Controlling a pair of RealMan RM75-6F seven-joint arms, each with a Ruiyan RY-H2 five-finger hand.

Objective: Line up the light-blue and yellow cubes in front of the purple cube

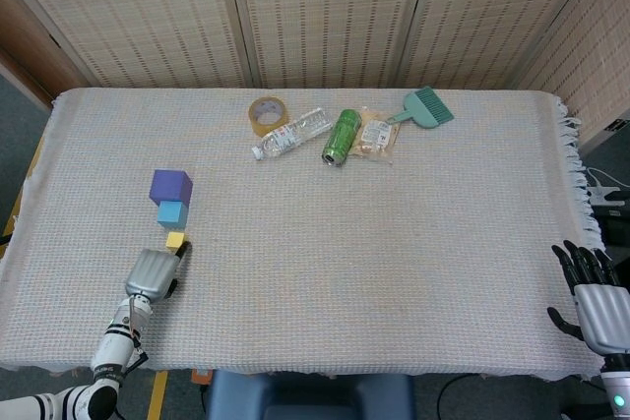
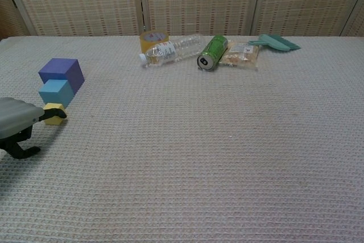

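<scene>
Near the surface's left edge, the purple cube (image 1: pixel 170 185), light-blue cube (image 1: pixel 171 212) and yellow cube (image 1: pixel 176 239) form a row; the left hand (image 1: pixel 151 273), fingers loosely apart and empty, sits just beside the yellow cube, apparently after nudging it into line.

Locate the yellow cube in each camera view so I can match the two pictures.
Head view: the yellow cube sits at lower left, just below the light-blue cube, a fingertip of the left hand at its near side.
Chest view: the yellow cube is at the far left edge, mid-height.
Shared landmark: the purple cube behind both.
</scene>
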